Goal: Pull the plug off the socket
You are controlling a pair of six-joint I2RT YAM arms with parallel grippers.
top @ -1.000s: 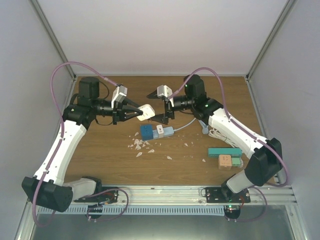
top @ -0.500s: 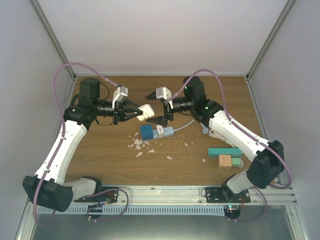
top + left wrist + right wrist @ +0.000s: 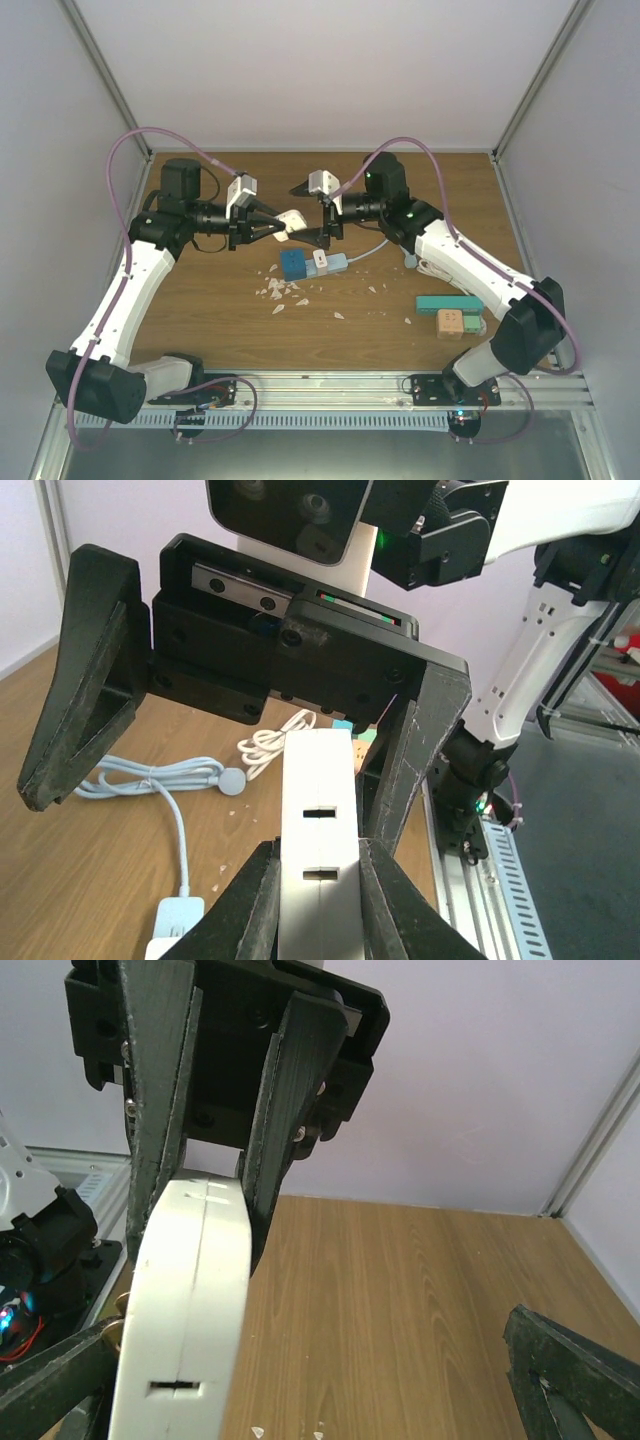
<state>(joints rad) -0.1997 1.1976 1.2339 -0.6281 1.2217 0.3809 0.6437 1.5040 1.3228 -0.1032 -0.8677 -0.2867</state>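
One claw, the left gripper (image 3: 281,226), is clamped on the white socket block (image 3: 293,220) in mid-air above the table (image 3: 450,200), while the right gripper (image 3: 313,215) gapes just beside it, seemingly due to grip its free end and pull

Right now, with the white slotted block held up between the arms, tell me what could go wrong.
1. The left end effector grips the white block at one end only, so a sideways knock may lever it loose.
2. The right end effector stands open very close to it. Advancing could strike the left fingers rather than the block.
3. The block hangs in the air. If dropped, it would likely land near the blue cube and cable.
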